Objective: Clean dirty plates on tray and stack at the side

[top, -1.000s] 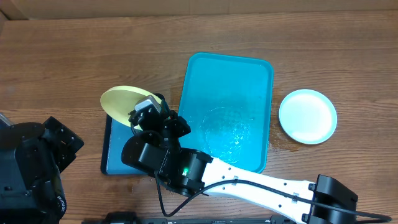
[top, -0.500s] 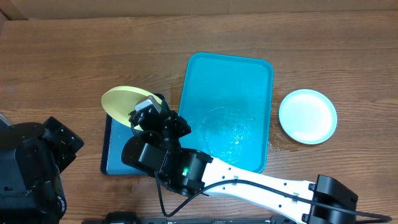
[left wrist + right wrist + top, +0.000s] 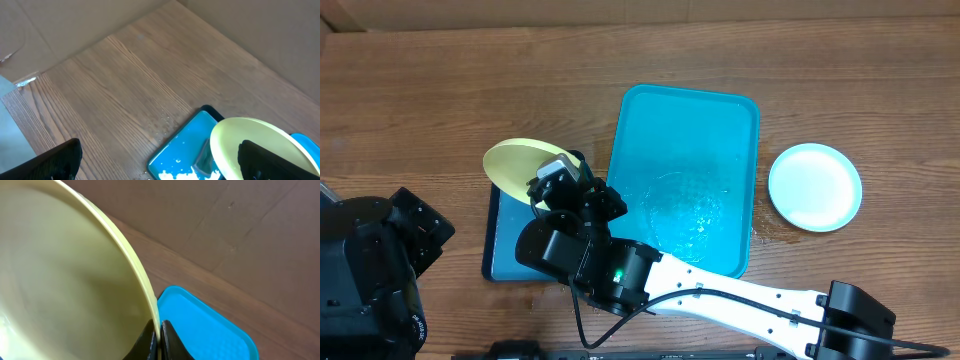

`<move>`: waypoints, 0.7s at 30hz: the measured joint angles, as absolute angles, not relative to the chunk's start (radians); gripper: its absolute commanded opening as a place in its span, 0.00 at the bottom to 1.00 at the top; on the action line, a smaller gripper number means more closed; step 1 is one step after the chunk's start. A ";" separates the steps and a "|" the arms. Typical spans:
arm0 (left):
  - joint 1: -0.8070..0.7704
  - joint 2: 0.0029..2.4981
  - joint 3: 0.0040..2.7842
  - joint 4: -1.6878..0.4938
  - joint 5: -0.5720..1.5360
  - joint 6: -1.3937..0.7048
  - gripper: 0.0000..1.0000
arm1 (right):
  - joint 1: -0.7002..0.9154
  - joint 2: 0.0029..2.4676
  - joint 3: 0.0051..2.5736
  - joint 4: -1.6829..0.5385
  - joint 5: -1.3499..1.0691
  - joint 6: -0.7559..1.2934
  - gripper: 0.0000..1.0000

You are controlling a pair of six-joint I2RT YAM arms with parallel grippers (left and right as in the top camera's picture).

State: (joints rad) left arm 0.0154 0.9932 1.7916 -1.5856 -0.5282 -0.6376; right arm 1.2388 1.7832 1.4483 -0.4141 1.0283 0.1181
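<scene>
Your right tool (image 3: 159,336) is pinching the rim of the yellow-green plate (image 3: 65,280) and holding it tilted over the small blue tray (image 3: 505,255), just left of the teal tray (image 3: 755,115). The white plate (image 3: 815,187) is sitting on the bench (image 3: 420,90), right of the teal tray. Your left tool (image 3: 157,162) is hanging wide open, gripping nothing. I'm guessing the plate's light, stiff plastic and probably wet, so slippery. An edge pinch looks like the only real hold, so you're wanting slow moves.
</scene>
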 measured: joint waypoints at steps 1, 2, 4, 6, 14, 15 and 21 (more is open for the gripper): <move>0.015 0.993 1.792 -1.586 -0.528 -0.638 1.00 | 1.238 1.783 1.448 -0.414 1.028 0.119 0.04; 0.015 0.993 1.792 -1.586 -0.528 -0.638 1.00 | 1.239 1.783 1.448 -0.414 1.028 0.119 0.04; 0.015 0.993 1.792 -1.586 -0.528 -0.638 1.00 | 1.239 1.783 1.448 -0.417 1.028 0.118 0.04; 0.015 0.993 1.792 -1.586 -0.528 -0.638 1.00 | 1.239 1.783 1.448 -0.423 1.028 0.119 0.04; 0.015 0.993 1.792 -1.586 -0.528 -0.638 1.00 | 1.237 1.783 1.448 -0.418 1.099 0.104 0.04; 0.015 0.993 1.792 -1.585 -0.529 -0.638 1.00 | 1.237 1.783 1.448 -0.418 1.092 0.104 0.04; 0.015 0.993 1.792 -1.585 -0.528 -0.638 1.00 | 1.222 1.783 1.448 -0.439 0.909 0.216 0.04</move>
State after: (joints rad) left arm 0.0154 0.9932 1.7916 -1.5852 -0.5282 -0.6380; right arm 1.2221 1.7828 1.4483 -0.4385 0.9092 0.2157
